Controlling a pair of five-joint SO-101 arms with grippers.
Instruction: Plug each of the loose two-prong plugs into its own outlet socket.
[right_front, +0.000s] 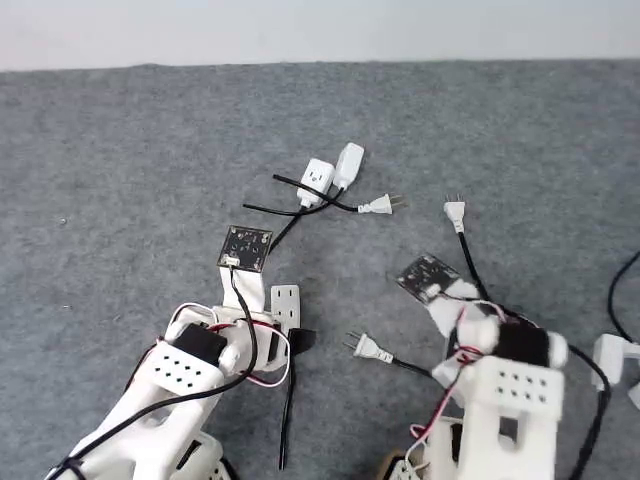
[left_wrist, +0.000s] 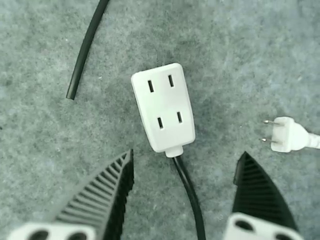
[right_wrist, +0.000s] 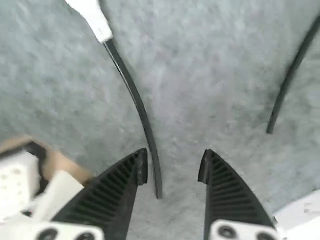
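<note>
Left tool (left_wrist: 187, 154) spread wide, empty. White rounded-oblong outlet socket (left_wrist: 164, 107) lies flat on the grey felted bench (left_wrist: 250, 50), slots up, long axis toward the tool. White two-prong plug (left_wrist: 286, 135) beside it, prongs facing the socket. Right tool (right_wrist: 175, 151) parted, empty, astride a black cord (right_wrist: 135, 100).

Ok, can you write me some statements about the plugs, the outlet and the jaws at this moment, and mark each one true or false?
1. The left jaws stand open, with the white outlet block just ahead of them. True.
2. A plug is already pushed into that outlet block. False: all four of its slots are empty.
3. A loose white plug lies beside the outlet block, apart from it. True.
4. The right jaws are shut on a plug. False: they are open, and a black cable lies ungripped between them on the grey mat.
</note>
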